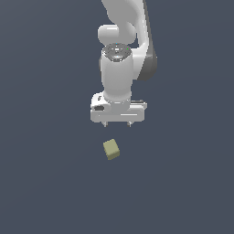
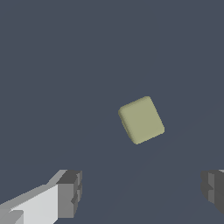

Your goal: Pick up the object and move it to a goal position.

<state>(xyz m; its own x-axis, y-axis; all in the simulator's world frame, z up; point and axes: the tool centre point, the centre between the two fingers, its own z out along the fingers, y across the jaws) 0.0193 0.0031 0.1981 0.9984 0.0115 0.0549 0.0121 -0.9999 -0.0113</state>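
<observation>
Spread fingers (image 2: 70,192) apart from cube (image 2: 141,120), nothing between them

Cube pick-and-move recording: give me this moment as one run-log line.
phase: approach | end effector: open, empty, above surface | cube: on surface, ungrasped, rotated relative to fingers | contact: none | goal marker: not visible

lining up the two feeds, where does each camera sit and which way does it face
Exterior view: off the arm, facing the white arm and its open gripper, with the small pale yellow-olive cube on the dark grey floor.
Wrist view: on the wrist, looking past two grey fingertips at the floor.
Shared: the cube, ungrasped.
</observation>
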